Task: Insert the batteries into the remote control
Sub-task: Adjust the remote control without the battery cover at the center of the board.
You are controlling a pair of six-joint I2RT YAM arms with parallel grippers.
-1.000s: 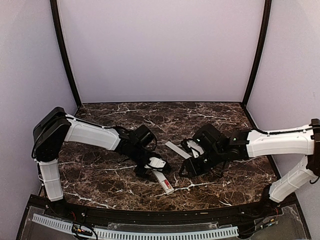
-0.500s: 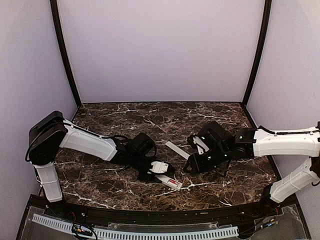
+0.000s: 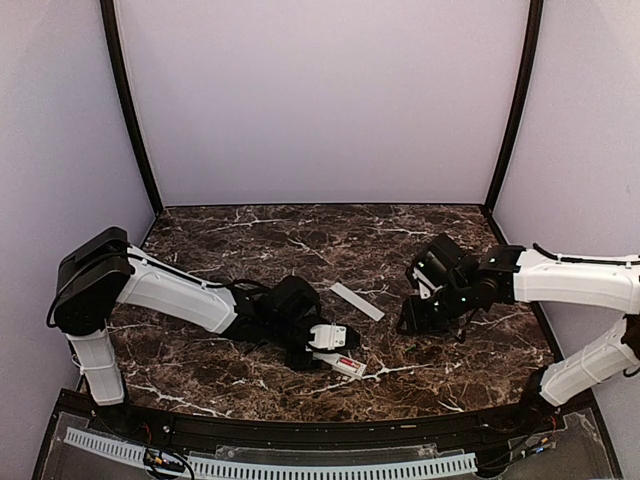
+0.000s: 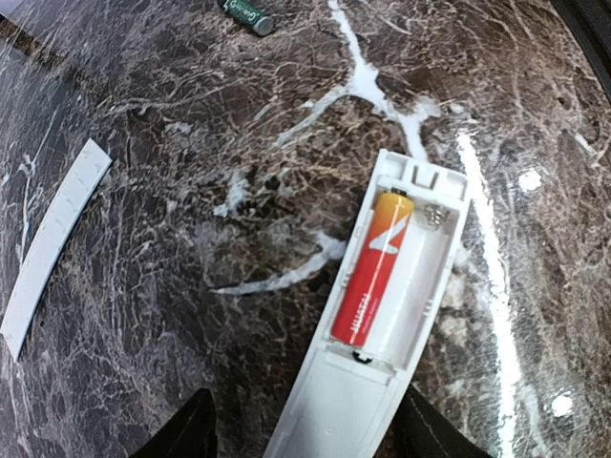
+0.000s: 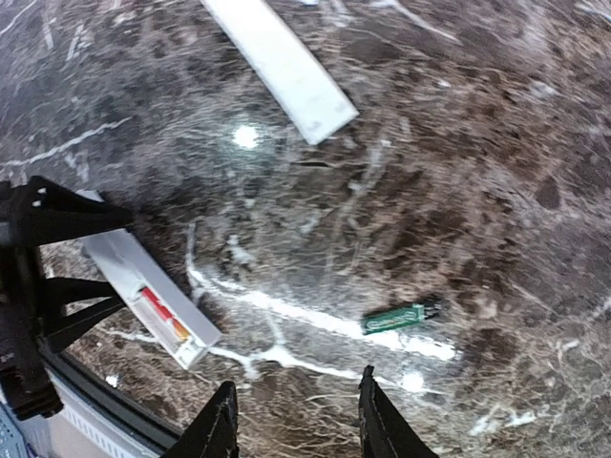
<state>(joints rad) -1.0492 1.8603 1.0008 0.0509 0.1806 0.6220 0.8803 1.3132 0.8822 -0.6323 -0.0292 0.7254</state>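
Note:
The white remote control (image 4: 382, 315) lies on the dark marble with its battery slot open and facing up. A red battery (image 4: 375, 272) sits in the slot's left half, and the right half is empty. My left gripper (image 4: 305, 434) is open and straddles the remote's closed end, with a clear gap at the left finger. A dark green battery (image 5: 393, 318) lies loose on the table, just ahead of my open right gripper (image 5: 298, 425), which holds nothing. In the top view the remote (image 3: 347, 364) is near the front edge beside the left gripper (image 3: 335, 345).
The thin white cover plate (image 3: 357, 301) lies flat between the two arms, also seen as the plate (image 5: 277, 62) and the plate (image 4: 52, 243). The table's black front rim (image 3: 300, 430) runs close in front of the remote.
The left gripper has slid right along the table and the remote has swung round with it to lie more sideways. The right arm has pulled back to the right, away from the remote.

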